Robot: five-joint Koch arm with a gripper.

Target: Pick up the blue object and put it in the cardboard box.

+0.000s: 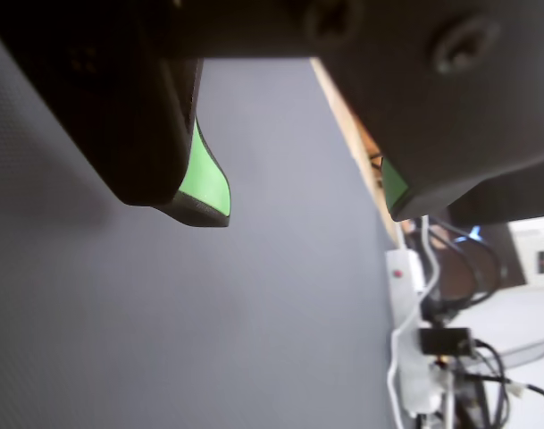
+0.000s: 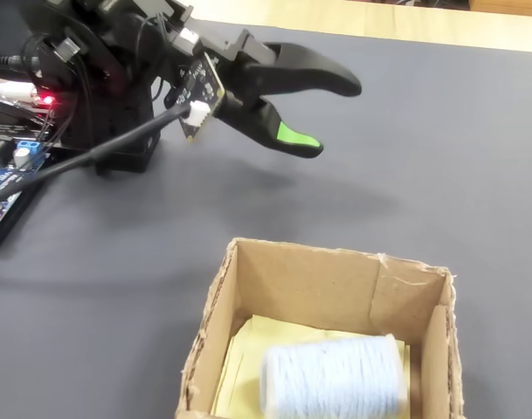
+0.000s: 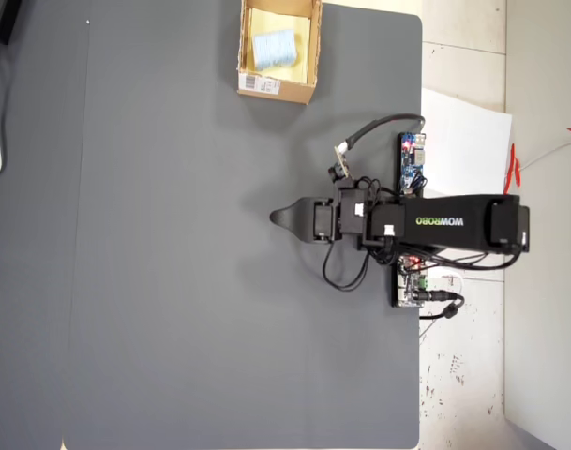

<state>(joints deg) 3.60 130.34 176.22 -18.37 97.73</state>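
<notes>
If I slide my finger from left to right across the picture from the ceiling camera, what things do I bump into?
Bare grey mat → cardboard box with the blue object inside → open gripper → black arm → white paper.
</notes>
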